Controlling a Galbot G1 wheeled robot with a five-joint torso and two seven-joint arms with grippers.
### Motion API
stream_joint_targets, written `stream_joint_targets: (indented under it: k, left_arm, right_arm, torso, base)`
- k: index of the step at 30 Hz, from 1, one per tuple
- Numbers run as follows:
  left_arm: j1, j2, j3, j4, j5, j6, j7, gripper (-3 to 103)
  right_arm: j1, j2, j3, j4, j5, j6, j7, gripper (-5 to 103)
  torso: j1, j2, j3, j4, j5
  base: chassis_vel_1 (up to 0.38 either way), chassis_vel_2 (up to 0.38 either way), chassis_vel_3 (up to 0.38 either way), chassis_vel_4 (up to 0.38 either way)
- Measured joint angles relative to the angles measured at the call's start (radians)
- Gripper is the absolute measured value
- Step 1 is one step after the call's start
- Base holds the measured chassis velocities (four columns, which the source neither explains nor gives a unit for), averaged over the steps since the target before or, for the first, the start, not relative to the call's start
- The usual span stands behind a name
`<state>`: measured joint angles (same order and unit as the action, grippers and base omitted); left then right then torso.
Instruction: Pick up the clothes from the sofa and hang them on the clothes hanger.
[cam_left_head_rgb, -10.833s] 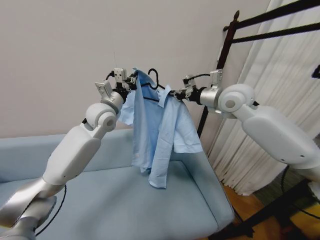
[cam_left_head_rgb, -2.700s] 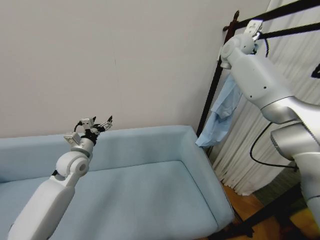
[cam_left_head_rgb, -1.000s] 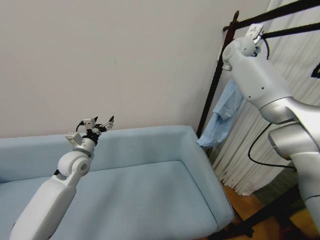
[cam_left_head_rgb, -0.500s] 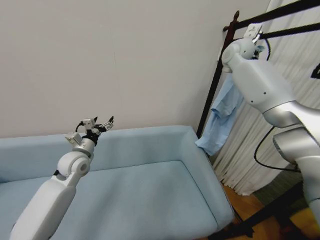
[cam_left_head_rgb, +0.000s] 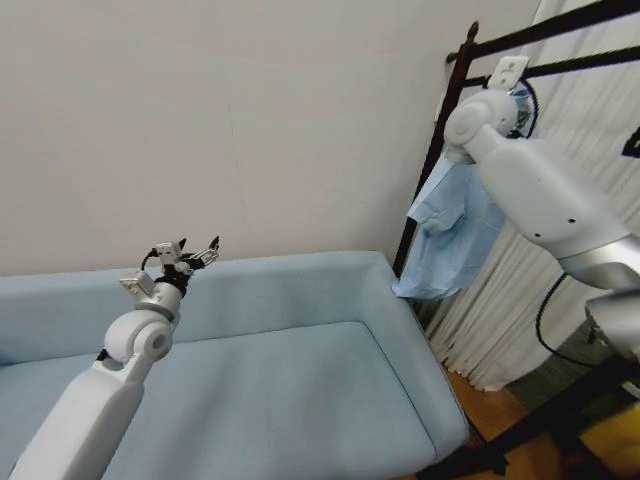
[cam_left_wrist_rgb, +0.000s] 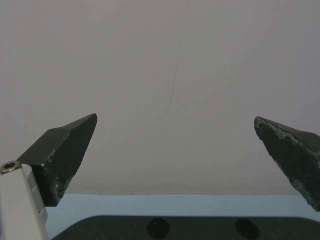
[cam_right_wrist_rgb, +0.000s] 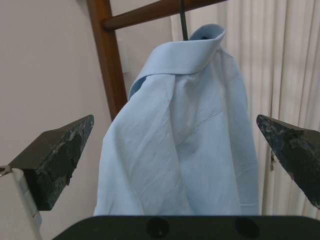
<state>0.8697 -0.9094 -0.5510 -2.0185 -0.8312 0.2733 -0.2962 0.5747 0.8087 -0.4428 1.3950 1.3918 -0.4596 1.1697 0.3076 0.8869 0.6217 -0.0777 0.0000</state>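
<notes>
A light blue shirt (cam_left_head_rgb: 450, 225) hangs on a black hanger (cam_right_wrist_rgb: 182, 17) from the dark wooden rack (cam_left_head_rgb: 440, 130) to the right of the sofa. The right wrist view faces the shirt (cam_right_wrist_rgb: 185, 145) front on, collar up under the rack's bar (cam_right_wrist_rgb: 150, 12). My right gripper (cam_right_wrist_rgb: 175, 120) is open, its fingers spread wide to either side of the shirt and apart from it. My right arm (cam_left_head_rgb: 530, 170) reaches up to the rack. My left gripper (cam_left_head_rgb: 195, 255) is open and holds nothing, raised over the sofa's backrest and pointing at the wall (cam_left_wrist_rgb: 175, 75).
The pale blue sofa (cam_left_head_rgb: 300, 400) fills the lower half of the head view with a bare seat. A white curtain (cam_left_head_rgb: 480, 330) hangs behind the rack at the right. Wooden floor (cam_left_head_rgb: 500, 420) shows past the sofa's right end.
Earlier both grippers held the shirt on its hanger over the sofa. Now it hangs on the rack. In the last second the right arm has drawn back, uncovering more of the shirt. The left arm has barely shifted.
</notes>
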Motion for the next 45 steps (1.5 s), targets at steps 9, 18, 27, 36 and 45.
stream_joint_targets:
  k: [9, 18, 27, 36, 45]
  left_arm:
    - [0.100, -0.021, -0.088, -0.095, 0.043, 0.079, -0.068, 100]
    - [0.240, -0.117, -0.090, -0.188, 0.198, 0.103, -0.078, 100]
    - [0.457, -0.259, -0.131, -0.272, 0.332, 0.056, -0.028, 100]
    - [0.557, -0.332, -0.137, -0.263, 0.425, -0.023, 0.027, 100]
    - [0.694, -0.425, -0.249, -0.234, 0.446, -0.114, 0.268, 100]
  right_arm:
    - [-0.227, -0.264, 0.092, 0.399, 0.044, 0.066, -0.309, 100]
    - [-0.747, -0.401, 0.404, 0.611, -0.003, 0.148, -0.590, 100]
    - [-1.230, -0.294, 0.677, 0.733, -0.178, 0.131, -0.673, 100]
    - [-1.785, -0.087, 0.991, 0.786, -0.504, 0.181, -0.875, 100]
    - [-1.996, 0.200, 1.104, 0.866, -0.679, 0.183, -1.115, 100]
  torso:
    - [0.000, 0.000, 0.000, 0.0002, 0.0002]
    - [0.000, 0.000, 0.000, -0.0004, 0.0005]
    - [0.000, 0.000, 0.000, 0.0005, -0.0004]
    - [0.000, 0.000, 0.000, -0.0007, 0.0000]
    - [0.000, 0.000, 0.000, 0.0001, 0.0000]
  base:
    - [0.000, 0.000, 0.000, 0.000]
    - [0.000, 0.000, 0.000, 0.000]
    - [0.000, 0.000, 0.000, 0.000]
    - [0.000, 0.000, 0.000, 0.000]
    - [0.000, 0.000, 0.000, 0.000]
